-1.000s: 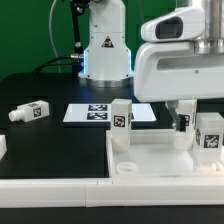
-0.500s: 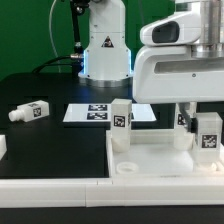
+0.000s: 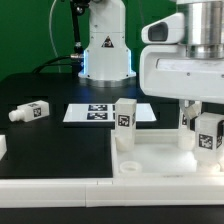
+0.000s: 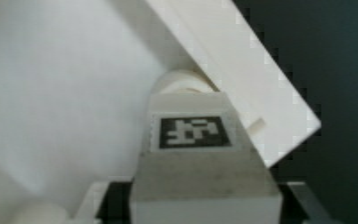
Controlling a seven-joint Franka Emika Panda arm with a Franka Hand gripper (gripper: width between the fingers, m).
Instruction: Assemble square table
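Observation:
The white square tabletop (image 3: 160, 160) lies at the exterior view's lower right, raised rim up. Two short white tagged legs stand on it: one at its far-left corner (image 3: 124, 122) and one at the right (image 3: 210, 135). My gripper (image 3: 192, 118) hangs over the right leg. In the wrist view the jaws (image 4: 194, 205) press on both sides of a tagged leg (image 4: 194, 135) that stands by the tabletop's rim (image 4: 247, 70). A third leg (image 3: 30, 111) lies loose on the black table at the left.
The marker board (image 3: 95, 113) lies flat behind the tabletop. The robot's base (image 3: 105, 50) stands at the back. A small white part (image 3: 3, 146) shows at the left edge. White border rails (image 3: 60, 190) run along the front.
My gripper body has turned in place. The tabletop and both standing legs have shifted slightly right.

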